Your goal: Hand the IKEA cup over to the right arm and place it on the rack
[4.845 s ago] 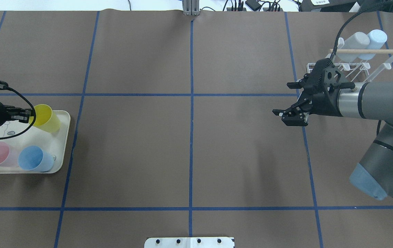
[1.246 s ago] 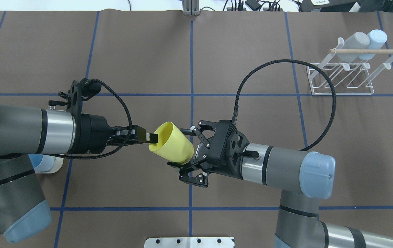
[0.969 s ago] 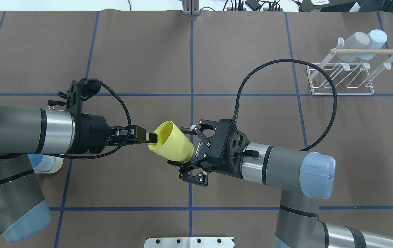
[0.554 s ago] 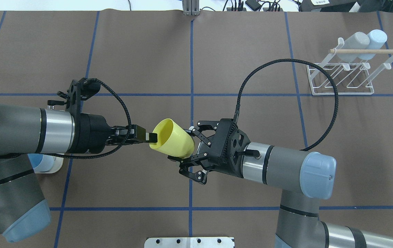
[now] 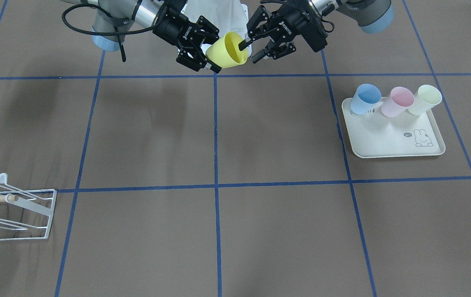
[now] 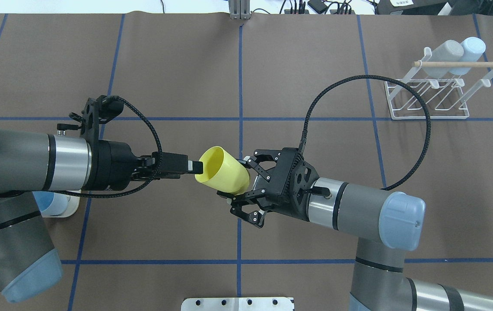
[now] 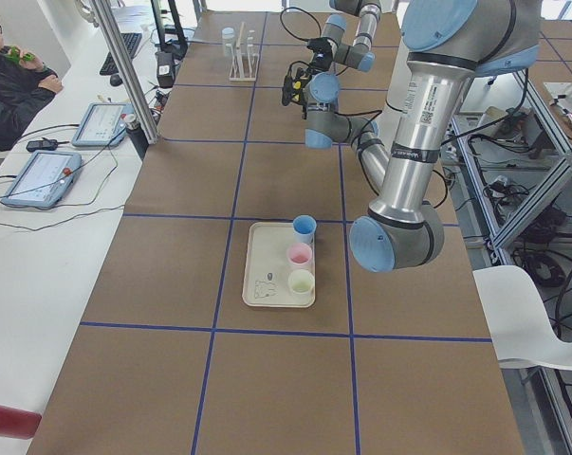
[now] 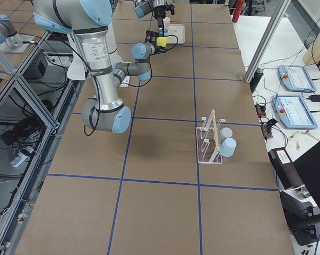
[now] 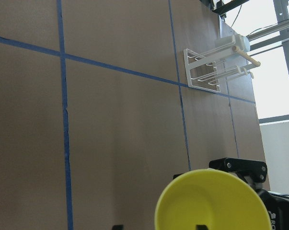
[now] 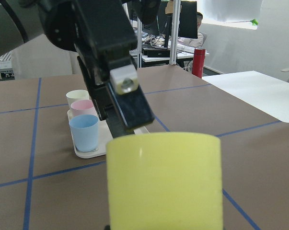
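Yellow cup [image 6: 222, 170] is held in the air above table centre, tilted, mouth toward the left arm. Left gripper [image 6: 194, 166]: fingers opening to let go of the cup rim, 1 finger inside the mouth, per overhead and front views. Right gripper [image 6: 240, 185]: fingers closed against the cup's base end from opposite sides; contact appears made, not fully confirmed. Right arm [image 6: 358, 207] carries a long black cable loop [image 6: 402, 129]. Rack [image 6: 434, 93] stands at far right of the table, well apart from the cup, with 2 pale cups [image 6: 458, 54] on its far prongs. Tray [image 5: 388, 136] holds 3 cups: blue, pink, cream.
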Motion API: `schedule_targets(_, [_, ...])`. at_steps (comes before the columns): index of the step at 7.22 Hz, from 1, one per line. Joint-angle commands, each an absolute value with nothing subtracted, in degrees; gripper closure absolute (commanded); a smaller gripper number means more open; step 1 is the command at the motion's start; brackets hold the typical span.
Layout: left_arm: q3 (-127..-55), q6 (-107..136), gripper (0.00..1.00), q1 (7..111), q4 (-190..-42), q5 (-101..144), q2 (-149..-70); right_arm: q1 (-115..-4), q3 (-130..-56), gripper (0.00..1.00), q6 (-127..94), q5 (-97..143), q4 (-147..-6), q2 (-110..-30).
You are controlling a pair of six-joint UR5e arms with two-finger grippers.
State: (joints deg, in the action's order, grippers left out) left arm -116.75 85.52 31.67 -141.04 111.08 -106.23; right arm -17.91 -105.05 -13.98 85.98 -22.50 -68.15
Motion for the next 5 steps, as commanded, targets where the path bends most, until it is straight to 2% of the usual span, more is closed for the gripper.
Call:
schedule_targets(1, [-116.7, 84.6, 0.0, 34.7, -140.4, 111.0, -102.9, -19.3, -105.4, 1.0, -13.9, 84.0, -25.9, -69.2])
schedule_targets(5, [-116.7, 59.2, 0.0, 44.3, -136.3, 111.0, -89.8, -26.3, -105.6, 1.0, -5.0, 79.8, -50.3, -69.1])
